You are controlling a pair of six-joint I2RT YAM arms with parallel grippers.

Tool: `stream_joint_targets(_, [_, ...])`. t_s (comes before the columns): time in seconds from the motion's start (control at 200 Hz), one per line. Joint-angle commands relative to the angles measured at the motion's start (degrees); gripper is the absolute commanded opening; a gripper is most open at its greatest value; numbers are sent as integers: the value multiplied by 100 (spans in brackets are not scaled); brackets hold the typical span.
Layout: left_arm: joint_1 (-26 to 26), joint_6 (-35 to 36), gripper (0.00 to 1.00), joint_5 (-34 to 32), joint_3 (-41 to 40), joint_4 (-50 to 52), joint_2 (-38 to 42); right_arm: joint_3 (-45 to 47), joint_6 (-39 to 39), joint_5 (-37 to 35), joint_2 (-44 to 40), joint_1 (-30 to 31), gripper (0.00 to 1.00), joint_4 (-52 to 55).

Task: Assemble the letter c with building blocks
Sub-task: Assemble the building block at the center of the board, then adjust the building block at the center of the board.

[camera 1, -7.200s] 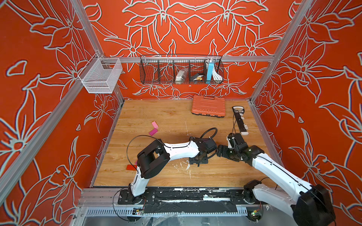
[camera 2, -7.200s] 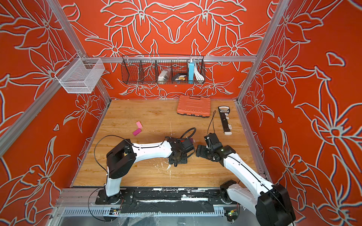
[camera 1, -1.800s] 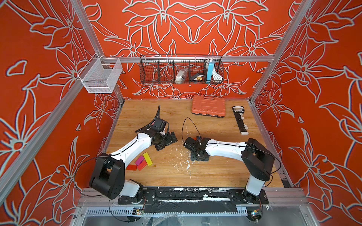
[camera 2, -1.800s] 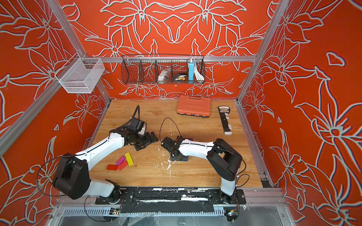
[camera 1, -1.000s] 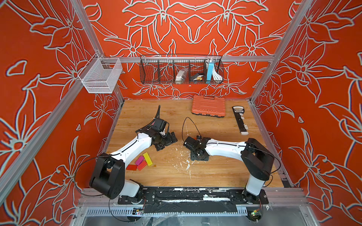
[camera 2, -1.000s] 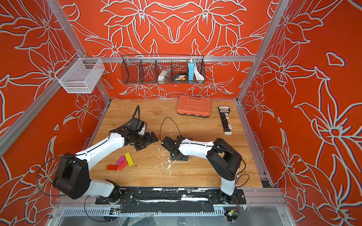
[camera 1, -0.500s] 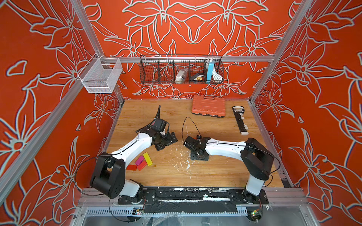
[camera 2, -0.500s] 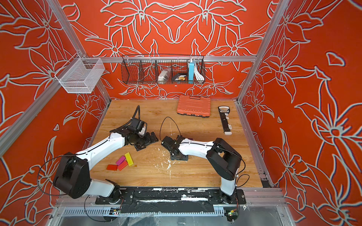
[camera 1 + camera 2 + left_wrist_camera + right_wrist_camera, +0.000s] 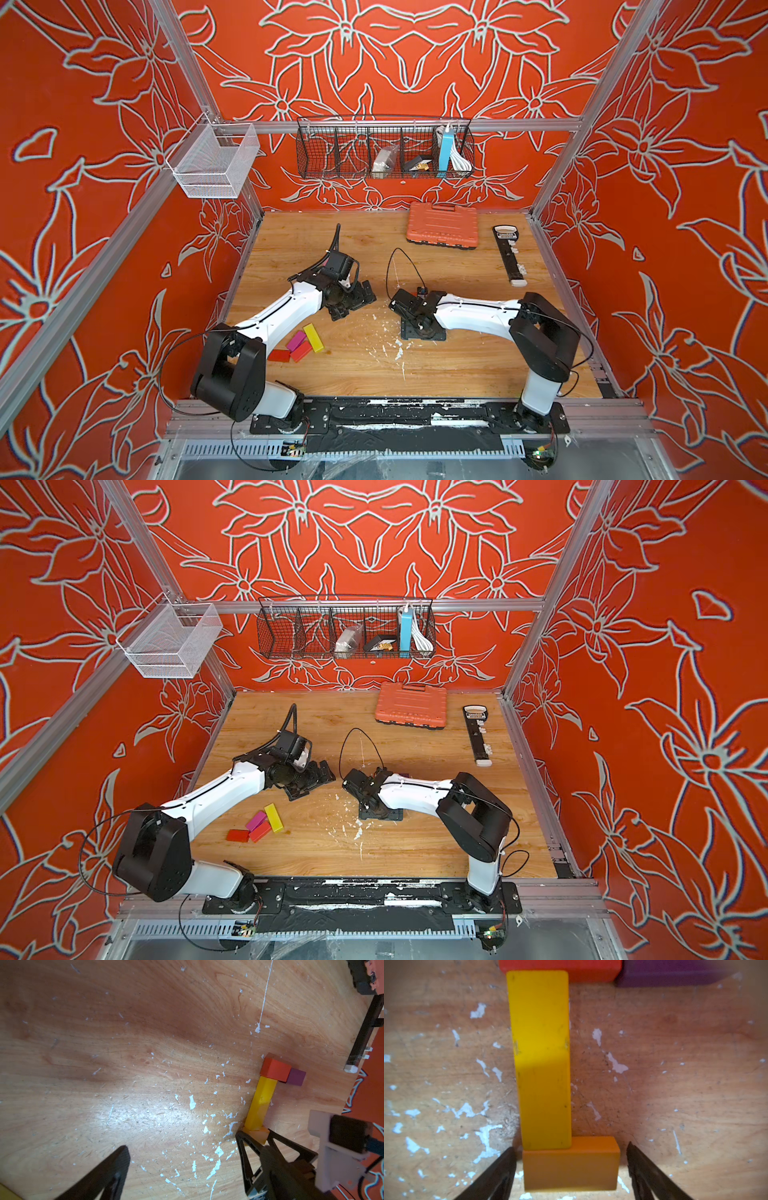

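Note:
In the right wrist view a long yellow block (image 9: 542, 1059) lies flat, with a red block (image 9: 560, 970) and a purple block (image 9: 664, 974) across one end and an orange block (image 9: 571, 1165) across the other. My right gripper (image 9: 570, 1147) is open, straddling the orange block with a gap on each side. The left wrist view shows the same yellow bar (image 9: 262, 1101) and orange block (image 9: 257, 1135). My left gripper (image 9: 357, 305) hangs open and empty, left of them. Loose yellow (image 9: 313, 337), magenta (image 9: 296, 340) and red (image 9: 279, 355) blocks lie under the left arm.
An orange tool case (image 9: 442, 226) and a black rail tool (image 9: 509, 253) lie at the back right of the wooden table (image 9: 457, 374). A dark wire basket (image 9: 384, 147) and a white mesh basket (image 9: 214, 160) hang on the walls. White flecks dot the wood.
My right gripper's jaws have spread apart around the orange block. Both arms have visibly shifted, and the loose blocks lie where they were.

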State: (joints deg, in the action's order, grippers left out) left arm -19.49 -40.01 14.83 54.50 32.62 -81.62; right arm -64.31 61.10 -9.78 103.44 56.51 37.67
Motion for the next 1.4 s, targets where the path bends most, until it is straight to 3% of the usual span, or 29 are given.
stream_joint_targets(0.0, [179,130,99,-236,192,289,52,174,-19,10,-259,-35,90,-98])
stream_joint_targets(0.275, [861,276,99,-629,802,655,-248,381,-287,13,-1242,-110,94,-144])
stream_joint_targets(0.52, [1570,978,98,-738,1806,959,-1363,837,-798,455,-2109,-518,95,-313])
stream_joint_targets(0.861, [1729,1526,99,-965,3352,1221,-2992,1435,-1274,876,-3354,-1407,95,-142])
stream_joint_targets(1.036, [1730,1593,99,-902,3439,1147,-3297,1535,-1483,940,-3760,-1726,95,11])
stream_joint_targets(1.396, [1530,1481,99,-594,2930,845,-3298,1594,-1541,1196,-3770,-1904,94,-110])
